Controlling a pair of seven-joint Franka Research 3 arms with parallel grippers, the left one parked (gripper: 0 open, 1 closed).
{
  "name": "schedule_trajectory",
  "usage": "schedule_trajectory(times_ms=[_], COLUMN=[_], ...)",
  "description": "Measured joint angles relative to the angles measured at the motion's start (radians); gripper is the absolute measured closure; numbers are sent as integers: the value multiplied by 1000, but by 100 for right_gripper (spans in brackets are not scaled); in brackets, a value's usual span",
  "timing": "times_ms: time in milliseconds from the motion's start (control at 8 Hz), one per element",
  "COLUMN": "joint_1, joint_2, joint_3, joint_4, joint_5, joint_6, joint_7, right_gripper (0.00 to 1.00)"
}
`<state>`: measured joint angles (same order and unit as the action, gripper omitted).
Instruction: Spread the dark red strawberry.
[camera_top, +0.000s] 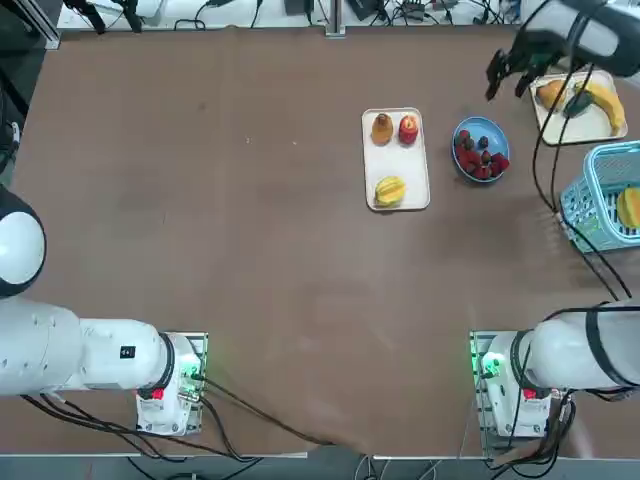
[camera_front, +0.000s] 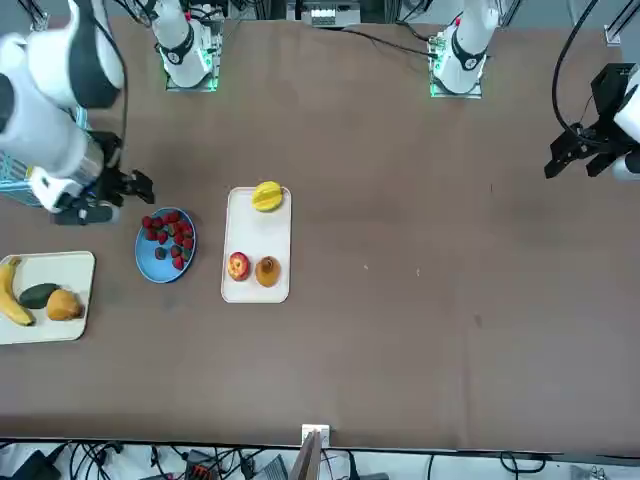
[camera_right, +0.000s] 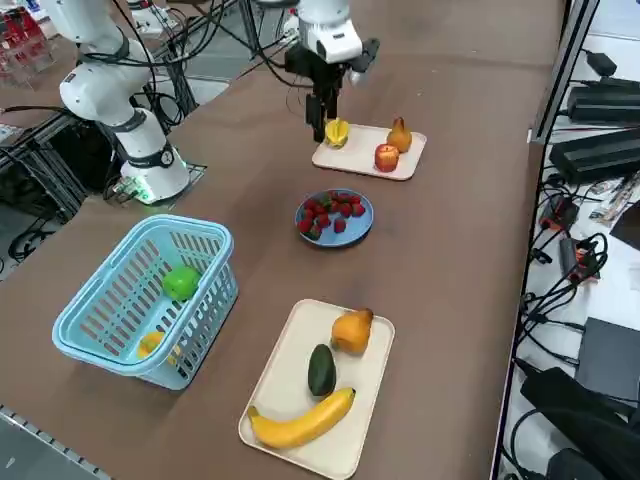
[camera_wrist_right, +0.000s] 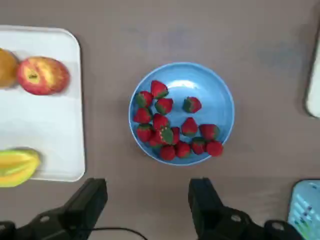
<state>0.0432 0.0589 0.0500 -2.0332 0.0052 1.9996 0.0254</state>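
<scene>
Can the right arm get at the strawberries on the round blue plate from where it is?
Probably yes: the right gripper hovers near the round blue plate, fingers open, and nothing covers the red strawberries, though many touch.

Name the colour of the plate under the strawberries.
Blue plate; best seen in the right wrist view.

Glossy blue plate (camera_wrist_right: 212, 100) (plastic-looking, smooth); matt, smooth brown tabletop (camera_top: 270, 250).
</scene>
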Motion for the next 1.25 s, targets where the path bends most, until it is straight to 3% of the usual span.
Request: schedule_trajectory(times_ms=[250, 750, 1250], joint_1=[1, 0, -4], joint_2=[31, 130, 180], joint_3=[0, -1, -8], joint_4=[-100, -204, -231], joint_5=[0, 1, 1], joint_6=[126, 357, 425], joint_7=[19, 123, 134], right_gripper=[0, 4, 7])
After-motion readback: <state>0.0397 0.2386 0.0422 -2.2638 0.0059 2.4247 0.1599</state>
